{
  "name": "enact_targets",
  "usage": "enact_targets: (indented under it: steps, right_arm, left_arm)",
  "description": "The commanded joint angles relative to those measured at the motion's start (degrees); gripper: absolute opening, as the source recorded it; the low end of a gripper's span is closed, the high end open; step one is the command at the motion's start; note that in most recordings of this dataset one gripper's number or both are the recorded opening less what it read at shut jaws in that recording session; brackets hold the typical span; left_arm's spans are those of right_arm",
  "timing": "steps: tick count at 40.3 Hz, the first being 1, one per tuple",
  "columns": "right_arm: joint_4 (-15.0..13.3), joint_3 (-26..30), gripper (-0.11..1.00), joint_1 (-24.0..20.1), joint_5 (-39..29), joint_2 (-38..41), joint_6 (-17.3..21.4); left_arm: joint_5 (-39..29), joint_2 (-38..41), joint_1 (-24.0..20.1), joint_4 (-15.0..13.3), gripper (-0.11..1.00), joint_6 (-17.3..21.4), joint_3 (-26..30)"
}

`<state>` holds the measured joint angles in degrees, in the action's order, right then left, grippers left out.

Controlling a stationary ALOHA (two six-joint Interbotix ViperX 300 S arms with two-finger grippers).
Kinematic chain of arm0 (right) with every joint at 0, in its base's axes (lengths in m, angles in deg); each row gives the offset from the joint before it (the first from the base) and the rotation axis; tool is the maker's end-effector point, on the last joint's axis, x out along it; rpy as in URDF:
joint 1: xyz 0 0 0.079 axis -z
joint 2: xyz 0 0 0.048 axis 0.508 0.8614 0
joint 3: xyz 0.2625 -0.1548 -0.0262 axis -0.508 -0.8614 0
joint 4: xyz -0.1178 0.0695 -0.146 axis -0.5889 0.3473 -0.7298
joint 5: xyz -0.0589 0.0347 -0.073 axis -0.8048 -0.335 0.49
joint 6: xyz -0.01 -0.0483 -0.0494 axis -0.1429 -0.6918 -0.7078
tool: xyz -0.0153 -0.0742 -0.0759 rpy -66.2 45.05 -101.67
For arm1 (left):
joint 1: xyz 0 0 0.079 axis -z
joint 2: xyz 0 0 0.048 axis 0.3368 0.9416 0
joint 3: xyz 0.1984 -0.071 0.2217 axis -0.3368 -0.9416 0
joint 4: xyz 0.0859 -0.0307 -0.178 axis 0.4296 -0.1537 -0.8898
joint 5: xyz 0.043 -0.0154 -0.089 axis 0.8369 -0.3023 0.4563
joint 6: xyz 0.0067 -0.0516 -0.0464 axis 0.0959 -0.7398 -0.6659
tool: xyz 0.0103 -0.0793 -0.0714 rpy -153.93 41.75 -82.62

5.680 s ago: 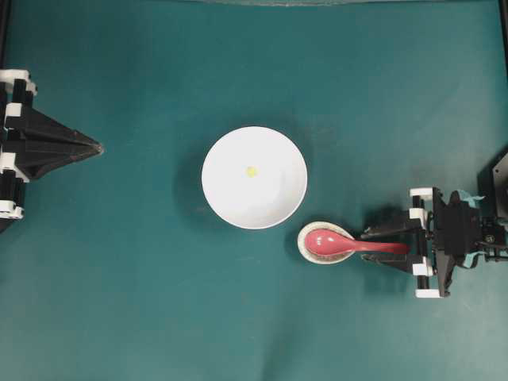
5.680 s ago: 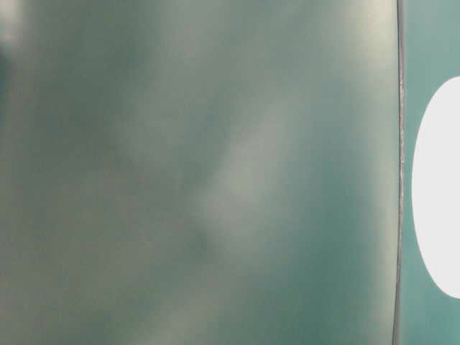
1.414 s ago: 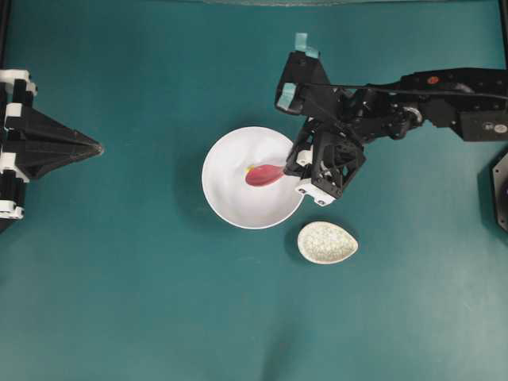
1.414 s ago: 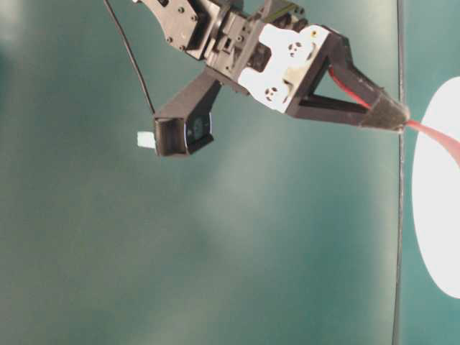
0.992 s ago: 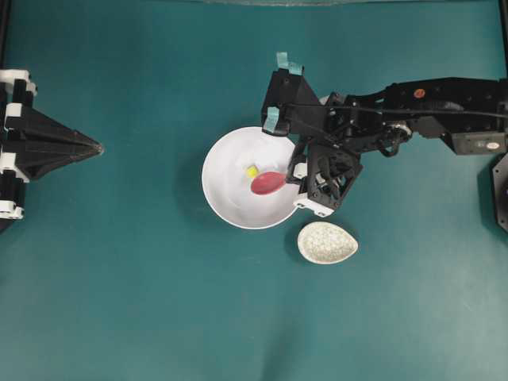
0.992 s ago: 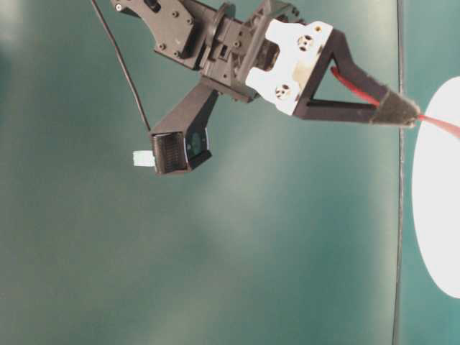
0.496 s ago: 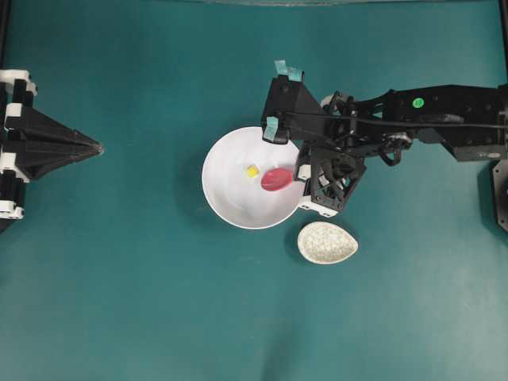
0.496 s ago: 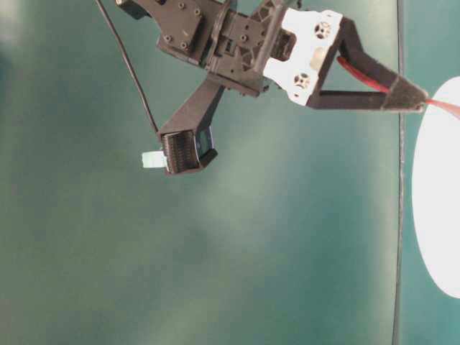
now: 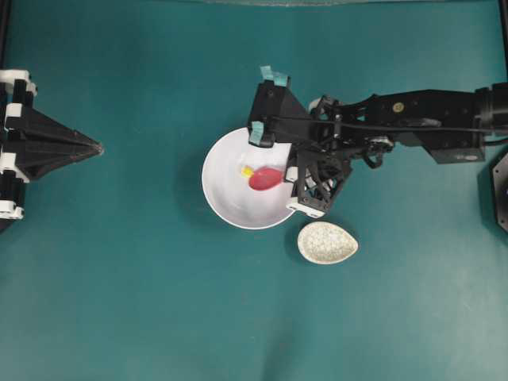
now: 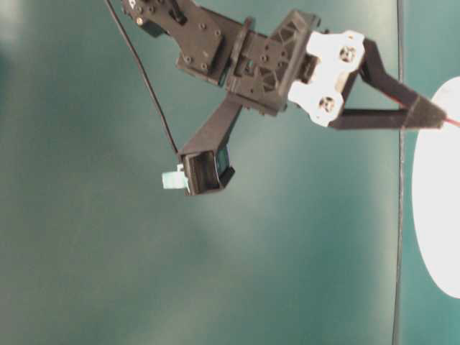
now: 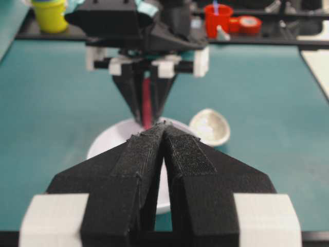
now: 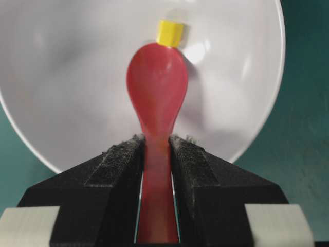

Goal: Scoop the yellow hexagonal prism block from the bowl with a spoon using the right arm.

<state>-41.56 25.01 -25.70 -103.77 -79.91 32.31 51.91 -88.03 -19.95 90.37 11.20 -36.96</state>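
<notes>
The white bowl (image 9: 230, 206) sits mid-table; it also shows in the right wrist view (image 12: 61, 77) and the left wrist view (image 11: 110, 141). The yellow block (image 9: 247, 171) lies inside it, touching the tip of the pink-red spoon (image 9: 265, 178). In the right wrist view the block (image 12: 170, 33) sits at the far end of the spoon's scoop (image 12: 157, 82). My right gripper (image 12: 156, 141), on the teal-tagged arm, is shut on the spoon's handle over the bowl's right rim (image 9: 292, 179). My left gripper (image 11: 163, 125) is shut and empty, parked at the far left (image 9: 97, 147).
The speckled egg-shaped spoon rest (image 9: 327, 242) lies empty just below-right of the bowl, under the right arm; it also shows in the left wrist view (image 11: 209, 126). Yellow and red containers (image 11: 50, 14) stand on a shelf beyond the table.
The right gripper has moved the spoon left inside the bowl, so its tip now touches the yellow block. The left arm has not moved.
</notes>
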Motion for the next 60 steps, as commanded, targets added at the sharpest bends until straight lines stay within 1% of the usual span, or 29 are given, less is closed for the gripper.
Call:
enact_targets:
  steps: [1, 12, 21, 29, 37, 46, 51, 60]
  right_arm:
    - [-0.70, 2.20, 0.24, -0.09, 0.62, 0.09, -0.09]
    - [-2.29, 4.39, 0.24, -0.09, 1.93, 2.11, 0.00]
    - [-3.43, 4.83, 0.24, -0.09, 4.04, 2.29, 0.00]
    - [-3.52, 4.92, 0.24, -0.09, 4.92, 2.29, 0.09]
    - [-3.52, 4.92, 0.24, -0.09, 7.47, 2.20, 0.00]
    - [-3.52, 4.83, 0.24, -0.09, 8.00, 2.11, 0.00]
    - [-3.52, 4.13, 0.24, -0.18, 9.23, 1.76, 0.00]
    - [-3.52, 1.58, 0.24, -0.62, 13.62, 0.35, 0.00]
  left_arm:
    - [0.35, 0.44, -0.09, 0.09, 0.04, -0.09, 1.23]
    - [0.35, 0.35, -0.09, 0.09, 0.04, -0.09, 1.23]
    - [0.26, 0.35, 0.00, 0.09, 0.04, 0.00, 1.23]
    - [0.35, 0.35, -0.09, 0.09, 0.04, -0.09, 1.32]
    - [0.35, 0.35, -0.09, 0.09, 0.04, -0.09, 1.32]
    - [0.35, 0.35, 0.00, 0.09, 0.04, -0.09, 1.32]
    - [0.35, 0.35, -0.09, 0.09, 0.04, -0.09, 1.23]
    - [0.35, 0.35, -0.09, 0.00, 0.04, -0.09, 1.23]
